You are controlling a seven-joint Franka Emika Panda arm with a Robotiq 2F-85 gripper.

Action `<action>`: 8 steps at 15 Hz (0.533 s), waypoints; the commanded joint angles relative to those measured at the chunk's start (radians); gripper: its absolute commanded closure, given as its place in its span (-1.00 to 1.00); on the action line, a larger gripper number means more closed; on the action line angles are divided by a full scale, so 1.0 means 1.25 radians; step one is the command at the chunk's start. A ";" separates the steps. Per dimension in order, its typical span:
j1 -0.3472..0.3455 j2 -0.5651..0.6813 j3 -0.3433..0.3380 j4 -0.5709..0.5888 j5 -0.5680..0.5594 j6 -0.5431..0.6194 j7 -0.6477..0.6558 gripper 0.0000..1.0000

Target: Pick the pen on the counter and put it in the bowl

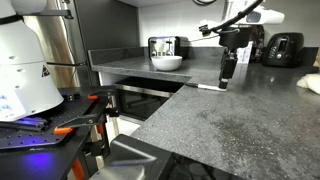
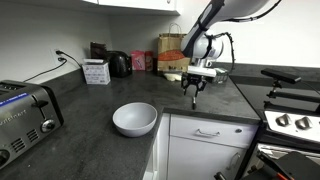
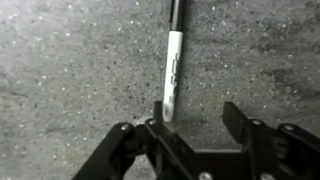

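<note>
The white pen [image 3: 172, 70] with a dark tip lies flat on the dark speckled counter [image 3: 70, 70]. In the wrist view its near end sits just beside the left finger of my gripper [image 3: 195, 110], which is open and empty. In an exterior view my gripper [image 1: 229, 75] hangs low over the counter [image 1: 230, 120], with the pen [image 1: 207, 87] a pale streak beside it. The white bowl [image 1: 167, 62] stands farther along the counter. In an exterior view the bowl [image 2: 135, 118] sits near the counter's front edge, apart from my gripper [image 2: 194, 97]. I can make out the pen there.
A silver toaster [image 2: 25, 115] stands beside the bowl and also shows behind it [image 1: 163, 45]. A white box [image 2: 97, 72], a black appliance [image 2: 119, 64] and cartons [image 2: 172, 50] line the back wall. A stove [image 2: 290, 120] adjoins the counter end.
</note>
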 commanded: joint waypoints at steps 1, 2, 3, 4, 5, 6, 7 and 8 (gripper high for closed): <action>-0.006 -0.012 -0.002 0.001 0.006 -0.033 -0.014 -0.51; -0.007 -0.015 -0.002 -0.003 0.005 -0.033 -0.015 -0.46; -0.008 -0.016 -0.001 -0.006 0.005 -0.036 -0.018 -0.48; -0.010 -0.014 0.000 -0.005 0.005 -0.042 -0.020 -0.35; -0.011 -0.011 0.000 -0.004 0.007 -0.050 -0.020 0.05; -0.011 -0.007 -0.001 -0.002 0.008 -0.059 -0.018 0.20; -0.010 -0.005 -0.005 -0.001 0.004 -0.065 -0.013 0.35; -0.012 -0.004 -0.006 -0.001 0.005 -0.069 -0.012 0.54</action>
